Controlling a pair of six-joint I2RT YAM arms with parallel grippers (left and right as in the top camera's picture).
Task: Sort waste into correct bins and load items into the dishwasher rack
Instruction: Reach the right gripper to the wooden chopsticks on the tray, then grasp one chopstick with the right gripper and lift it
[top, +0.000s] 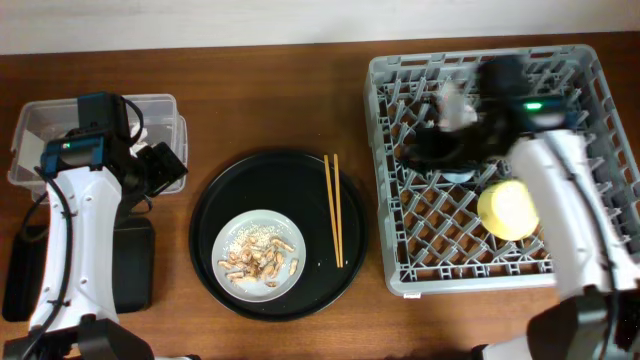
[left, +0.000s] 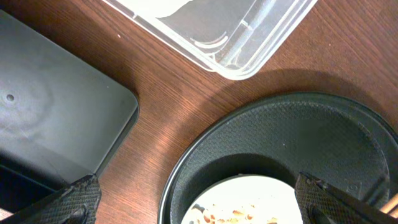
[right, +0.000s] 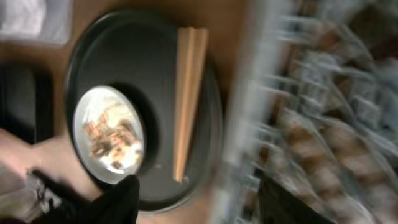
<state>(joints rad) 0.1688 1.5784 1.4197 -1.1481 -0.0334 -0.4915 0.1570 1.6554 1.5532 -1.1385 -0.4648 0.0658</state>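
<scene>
Rack (top: 580, 90): right side of the table. Stiff grey plastic with pegs. It only receives things.
Round tray (top: 215, 215): centre of the table, black, carrying the plate and chopsticks. Not for loading.
Black bin (top: 135, 270): flat, at the far left, partly under the left arm and just beside the round tray.
Clear box (top: 160, 108): top left. Thin plastic, likely light and easy to nudge.
Plate (top: 219, 250): on the round tray. Hard and probably slippery, so pinch the rim and keep it level, or the scraps will slide.
Bowl (top: 508, 208): yellow-green, already in the rack, in front of its middle.
Chopsticks (top: 334, 208): side by side on the round tray's right part. Light, stiff and apt to roll, so take both across the middle.
Scraps (top: 258, 262): loose and crumbly on the plate. Better tipped out than pinched.
Left claw (left: 199, 202): spread wide and empty, just left of the round tray.
Right claw (right: 199, 202): blurred, above the rack. Its fingers look apart with nothing between them.
</scene>
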